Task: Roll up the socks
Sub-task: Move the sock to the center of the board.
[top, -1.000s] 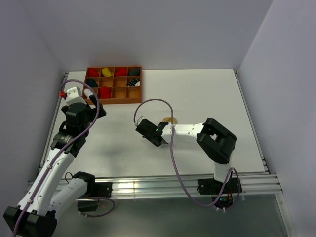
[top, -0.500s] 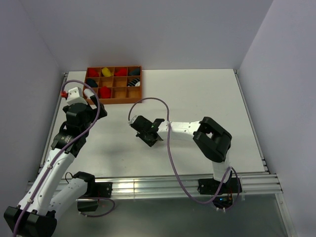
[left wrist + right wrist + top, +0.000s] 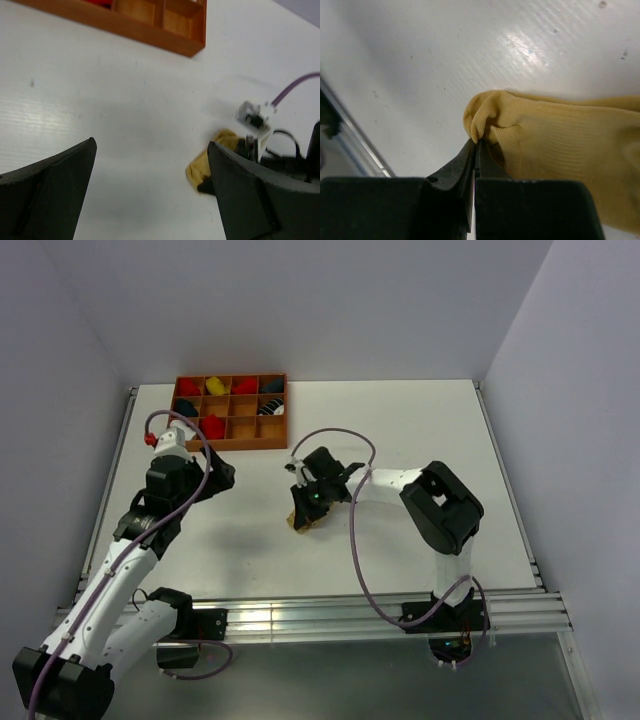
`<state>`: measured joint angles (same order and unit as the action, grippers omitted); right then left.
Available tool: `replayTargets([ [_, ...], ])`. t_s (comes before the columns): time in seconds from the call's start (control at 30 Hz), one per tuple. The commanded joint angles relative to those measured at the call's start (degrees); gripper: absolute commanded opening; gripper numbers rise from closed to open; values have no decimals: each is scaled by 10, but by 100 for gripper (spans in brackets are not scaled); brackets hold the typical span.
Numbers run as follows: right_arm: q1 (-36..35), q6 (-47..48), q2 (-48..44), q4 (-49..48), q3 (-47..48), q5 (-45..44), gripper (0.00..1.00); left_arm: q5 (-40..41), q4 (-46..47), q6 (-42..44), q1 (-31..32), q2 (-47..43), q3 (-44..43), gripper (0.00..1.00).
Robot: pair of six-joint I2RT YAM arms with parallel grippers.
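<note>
first: since a second ago the right gripper [image 3: 305,512] has swung round and clamped down, and the tan-yellow sock [image 3: 298,523] now lies nearer and further left than it did.

second: clamped on what, exactly?

first: on a folded edge of that sock [image 3: 560,145]. the wrist view shows the right gripper [image 3: 476,145] with its jaws pressed together and a pinch of fabric between the tips.

second: and the rest of the sock?

first: bunched on the white table [image 3: 420,430], about mid-table, just under the fingers. its far end is hidden by the arm from above.

second: what about the other arm?

first: the left gripper [image 3: 218,475] has shifted right. it hangs over bare table, well apart from the sock, jaws spread wide and holding nothing. its own camera looks between its fingers [image 3: 50,190] towards the sock [image 3: 202,170].

second: anything beyond that?

first: the wooden tray [image 3: 230,445] sits at the far left of the table, beyond the left gripper. several compartments hold small bundles in red, yellow and dark colours.
</note>
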<state>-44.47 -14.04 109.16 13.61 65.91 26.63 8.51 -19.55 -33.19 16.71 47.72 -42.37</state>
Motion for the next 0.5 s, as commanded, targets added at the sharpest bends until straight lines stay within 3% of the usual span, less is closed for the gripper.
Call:
replayTargets([
  [0.0, 42, -62, 9, -103, -24, 146, 0, -59, 18, -56, 21, -1, 30, 98],
  [0.23, 98, -166, 59, -255, -90, 269, 0, -62, 52, -118, 99, 39, 78, 94],
  [0.47, 118, -213, 95, -331, -112, 298, 0, -96, 105, -165, 144, 132, 115, 88],
])
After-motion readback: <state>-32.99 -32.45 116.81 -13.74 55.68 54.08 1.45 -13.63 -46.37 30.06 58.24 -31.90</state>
